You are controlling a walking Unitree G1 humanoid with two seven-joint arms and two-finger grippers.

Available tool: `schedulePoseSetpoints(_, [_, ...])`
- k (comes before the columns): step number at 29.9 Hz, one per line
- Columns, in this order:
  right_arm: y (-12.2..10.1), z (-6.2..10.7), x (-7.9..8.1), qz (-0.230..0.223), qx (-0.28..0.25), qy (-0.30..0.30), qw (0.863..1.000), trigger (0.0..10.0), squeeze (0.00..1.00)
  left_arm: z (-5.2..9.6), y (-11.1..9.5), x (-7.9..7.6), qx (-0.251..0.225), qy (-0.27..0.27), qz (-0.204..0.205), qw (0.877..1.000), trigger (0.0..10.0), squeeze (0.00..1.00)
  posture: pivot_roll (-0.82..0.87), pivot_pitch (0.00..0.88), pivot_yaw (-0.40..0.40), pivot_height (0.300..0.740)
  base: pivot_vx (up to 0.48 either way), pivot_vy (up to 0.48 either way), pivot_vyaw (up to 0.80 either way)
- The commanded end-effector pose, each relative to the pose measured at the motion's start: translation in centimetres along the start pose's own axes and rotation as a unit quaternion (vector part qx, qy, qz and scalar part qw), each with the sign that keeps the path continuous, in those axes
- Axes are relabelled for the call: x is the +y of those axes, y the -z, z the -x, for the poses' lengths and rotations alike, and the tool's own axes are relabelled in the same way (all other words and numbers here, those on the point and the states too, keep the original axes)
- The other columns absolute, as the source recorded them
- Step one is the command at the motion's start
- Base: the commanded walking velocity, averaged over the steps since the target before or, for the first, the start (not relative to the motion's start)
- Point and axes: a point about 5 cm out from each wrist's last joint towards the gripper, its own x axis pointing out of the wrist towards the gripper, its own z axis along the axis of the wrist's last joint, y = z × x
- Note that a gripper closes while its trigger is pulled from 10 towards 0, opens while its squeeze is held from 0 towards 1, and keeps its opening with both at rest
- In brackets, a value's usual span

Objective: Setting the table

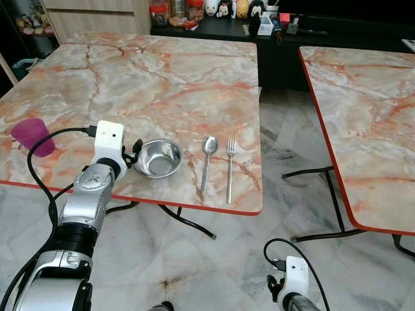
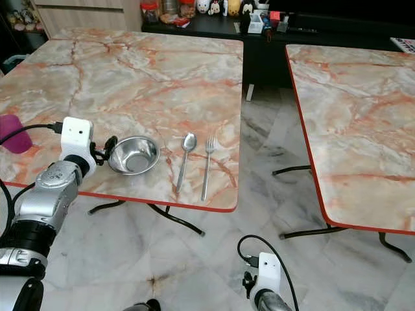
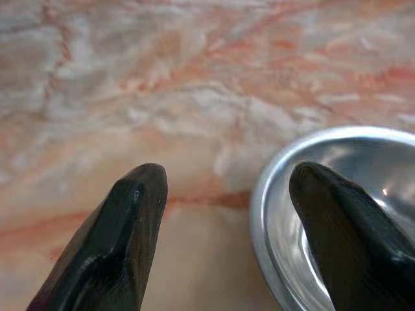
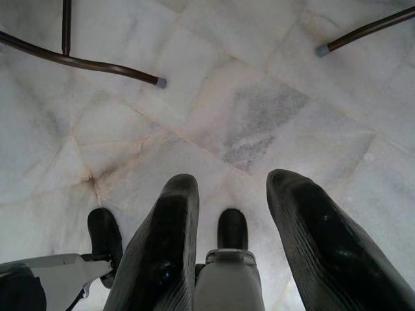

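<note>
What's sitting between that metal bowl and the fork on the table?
A spoon lies between the metal bowl and the fork, parallel to the fork and touching neither. The left eye view shows it plainly.

left tool point(image 3: 220, 214) spread wide, right tool point(image 4: 249, 246) hanging, parted

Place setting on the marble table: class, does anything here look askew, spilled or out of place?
Nothing is spilled or damaged. The steel bowl, spoon and fork lie in a row near the table's front edge. The purple cup stands apart at the left edge. The left gripper straddles the bowl's rim.
</note>
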Motion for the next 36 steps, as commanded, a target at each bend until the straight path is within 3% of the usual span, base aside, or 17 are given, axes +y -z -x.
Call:
schedulePoseSetpoints(1, [0.6,0.1,-0.2,-0.008,0.008,0.004,1.000,10.0,0.00,-0.2,-0.2,-0.1,0.010,0.007,0.006,1.000,10.0,0.00,0.10,0.130,-0.007,0.740,0.000,0.000,0.00])
schedulePoseSetpoints(4, [0.6,0.1,-0.3,-0.007,0.009,0.005,1.000,10.0,0.00,-0.3,0.1,0.0,0.024,0.001,0.011,1.000,10.0,0.00,0.10,0.129,-0.007,0.740,0.000,0.000,0.00])
schedulePoseSetpoints(6, [0.5,0.1,-0.4,-0.007,0.007,0.004,1.000,10.0,0.00,-0.2,0.8,0.0,0.053,0.013,0.044,0.998,10.0,0.00,0.10,0.125,-0.003,0.740,0.000,0.000,0.00])
schedulePoseSetpoints(14, [0.4,0.1,-0.1,-0.010,0.006,0.001,1.000,10.0,0.00,0.0,1.5,0.0,0.081,0.024,0.058,0.995,10.0,0.00,0.10,0.101,0.004,0.740,0.000,0.000,0.00])
schedulePoseSetpoints(23, [0.5,0.1,0.1,-0.011,0.007,-0.002,1.000,10.0,0.00,-0.2,0.8,-0.5,0.071,0.043,0.095,0.992,10.0,0.00,0.10,0.090,0.008,0.740,0.000,0.000,0.00])
schedulePoseSetpoints(27, [0.6,0.1,0.1,-0.013,0.009,-0.001,1.000,10.0,0.00,-0.4,-1.0,-0.6,0.046,0.068,0.152,0.985,10.0,0.00,0.10,0.080,0.016,0.740,0.000,0.000,0.00])
schedulePoseSetpoints(36, [0.7,0.1,0.3,-0.017,0.009,-0.001,1.000,10.0,0.00,-0.4,-0.8,-0.4,0.058,0.060,0.131,0.988,10.0,0.00,0.10,0.080,0.026,0.740,0.000,0.000,0.00])
